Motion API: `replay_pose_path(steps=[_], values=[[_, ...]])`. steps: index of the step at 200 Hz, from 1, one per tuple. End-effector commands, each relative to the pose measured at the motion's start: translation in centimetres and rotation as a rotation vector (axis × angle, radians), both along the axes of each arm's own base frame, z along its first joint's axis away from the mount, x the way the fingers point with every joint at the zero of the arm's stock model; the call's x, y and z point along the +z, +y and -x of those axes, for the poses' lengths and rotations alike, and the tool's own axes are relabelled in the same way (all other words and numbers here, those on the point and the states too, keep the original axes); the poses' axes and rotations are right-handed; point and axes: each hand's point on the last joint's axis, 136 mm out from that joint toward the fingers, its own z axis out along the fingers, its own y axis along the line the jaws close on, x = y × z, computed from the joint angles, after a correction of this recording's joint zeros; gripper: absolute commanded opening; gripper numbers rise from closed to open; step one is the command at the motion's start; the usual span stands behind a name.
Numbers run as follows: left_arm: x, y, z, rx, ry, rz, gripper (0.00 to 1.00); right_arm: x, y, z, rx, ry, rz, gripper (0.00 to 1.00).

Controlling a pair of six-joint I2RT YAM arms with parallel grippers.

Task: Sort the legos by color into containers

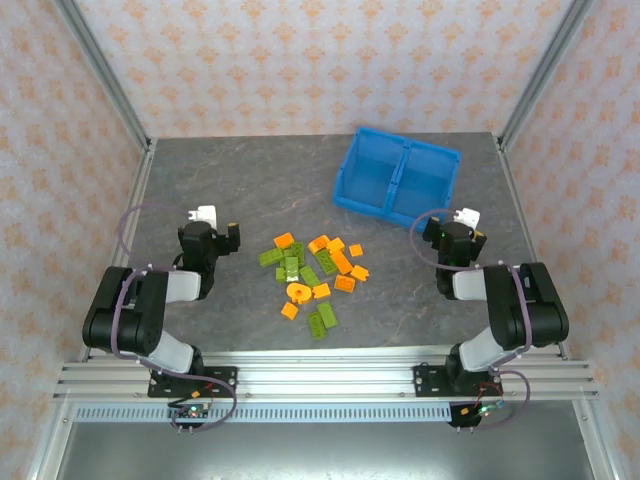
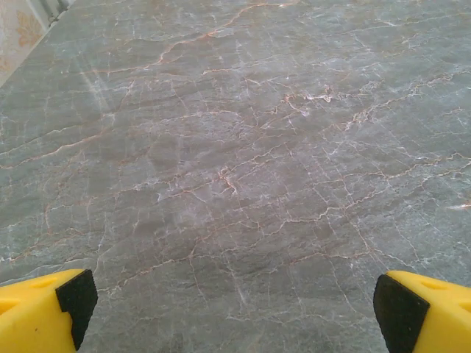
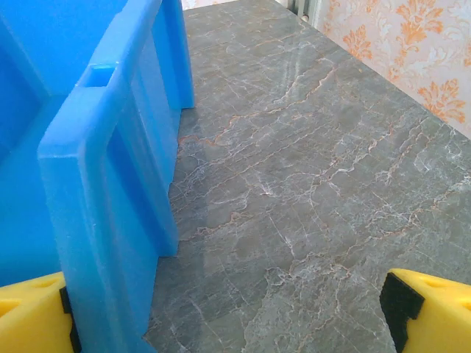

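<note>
top external view: orange and green legos (image 1: 315,275) lie scattered mid table (image 1: 200,170), long axes pointing every way; the blue bin (image 1: 347,165) behind them runs left-right, slightly skewed. right wrist view cuts its wall off at the left edge. left arm (image 1: 150,300) and right arm (image 1: 510,300) sit folded low, both jaws wide, the left over bare table, the right at the bin's near wall.

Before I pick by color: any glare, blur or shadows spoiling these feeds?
Top view: even light, sharp, orange and green legos easy to tell apart. Left wrist: table sharp, faint sheen. Right wrist: bin very close, its near edge soft.
</note>
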Motion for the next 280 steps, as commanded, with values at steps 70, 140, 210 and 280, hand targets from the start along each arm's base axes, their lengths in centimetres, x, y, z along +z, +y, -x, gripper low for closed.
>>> replay_pose_path(steps=[70, 140, 210, 280], values=[[2.1, 0.1, -0.9, 0.017, -0.071, -0.002, 1.00, 1.4, -0.6, -0.4, -0.031, -0.048, 0.002, 0.99], [2.6, -0.7, -1.0, -0.028, -0.062, -0.001, 1.00, 3.6, -0.9, 0.2, -0.064, -0.039, 0.019, 0.99], [10.2, -4.8, 3.1, -0.151, -0.127, -0.024, 1.00, 11.2, 6.7, 3.7, 0.148, 0.133, -0.472, 0.99], [21.6, -14.8, 11.3, -0.647, -0.207, 0.068, 1.00, 10.9, 19.0, 10.3, 0.623, 0.517, -0.384, 0.99]])
